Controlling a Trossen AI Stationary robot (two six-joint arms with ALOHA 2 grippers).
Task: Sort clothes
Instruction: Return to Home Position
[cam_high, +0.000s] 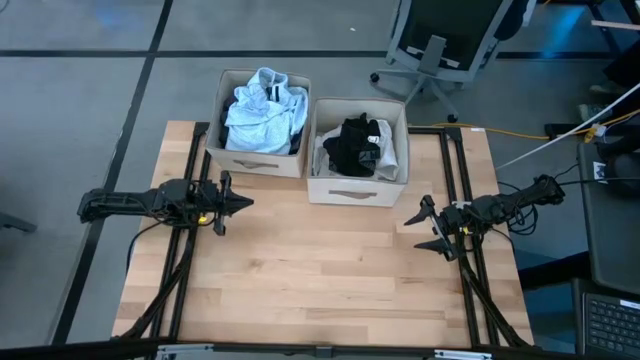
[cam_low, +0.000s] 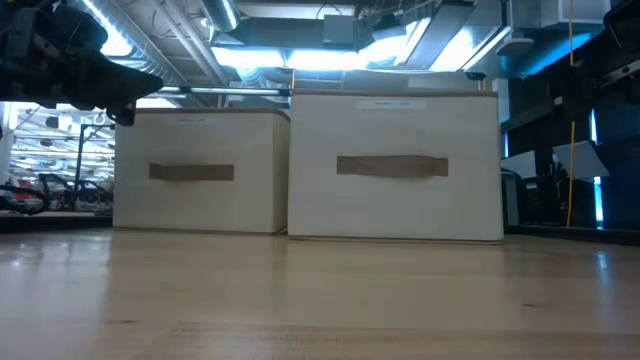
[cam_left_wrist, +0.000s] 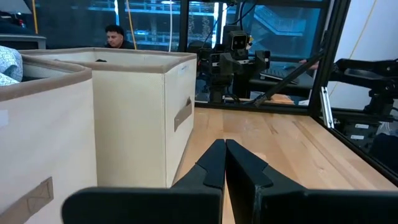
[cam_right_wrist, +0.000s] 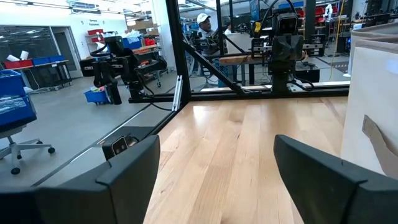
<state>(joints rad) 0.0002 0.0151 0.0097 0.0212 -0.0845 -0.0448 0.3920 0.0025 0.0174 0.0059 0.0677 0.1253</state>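
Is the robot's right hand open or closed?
Open. In the right wrist view, the right hand has its two fingers far apart, with bare wooden table showing between them.

We find the left box (cam_high: 256, 160) and the right box (cam_high: 355, 189) side by side at the far edge of the table (cam_high: 320, 285), the right one set slightly nearer to us. The left heap of clothes (cam_high: 262, 115) lies in the left box, the right heap of clothes (cam_high: 355, 145) in the right box. The left gripper (cam_high: 246, 203) sits over the table's left side, just before the left box; the right gripper (cam_high: 412, 232) sits over the right side, before the right box's outer corner, well apart from the left. An office chair (cam_high: 440, 50) stands on the floor behind the right box.
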